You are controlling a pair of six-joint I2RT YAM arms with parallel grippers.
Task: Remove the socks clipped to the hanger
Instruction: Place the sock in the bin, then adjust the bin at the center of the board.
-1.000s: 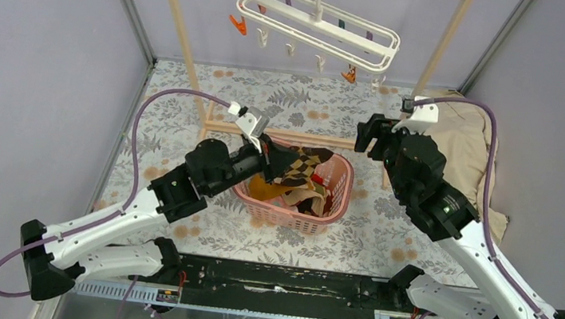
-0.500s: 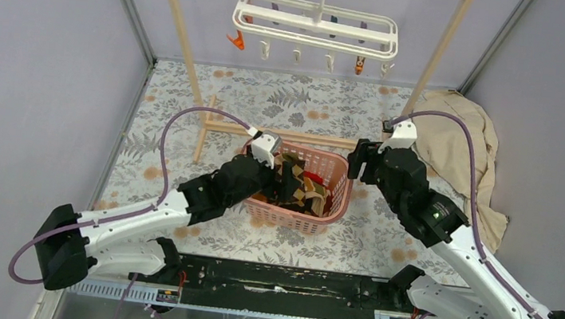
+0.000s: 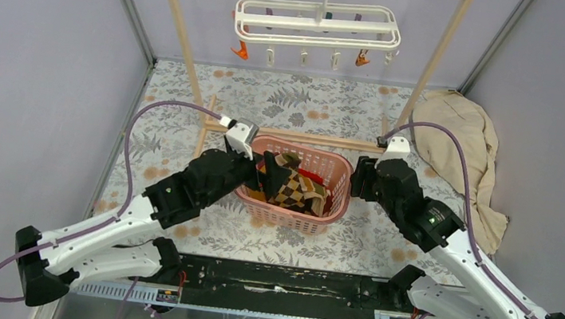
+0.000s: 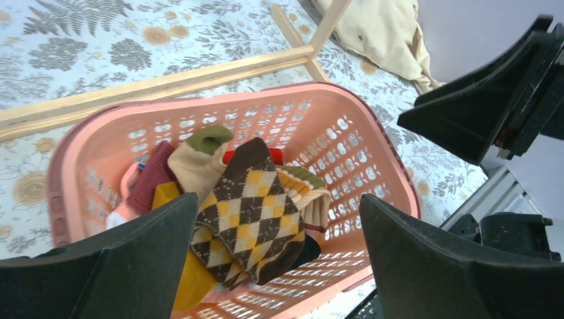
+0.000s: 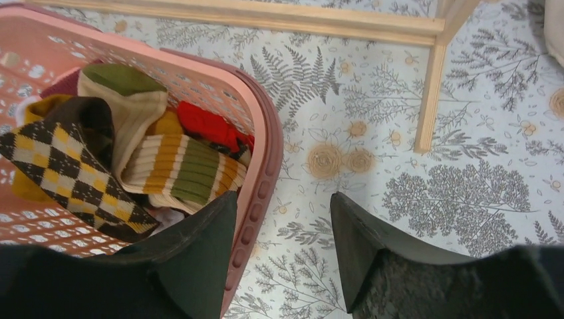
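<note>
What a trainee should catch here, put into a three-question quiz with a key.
1. True or false: a sock hangs clipped to the hanger.
2. The argyle sock lies: A inside the pink basket; B beside it; C under it.
3. Fill in: the left gripper has its jaws ___.
Key: 1 false; 2 A; 3 open.

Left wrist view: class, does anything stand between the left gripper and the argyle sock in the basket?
Nothing visible does. The argyle sock lies topmost in the basket, in plain sight below the open left gripper, and nothing covers it.
</note>
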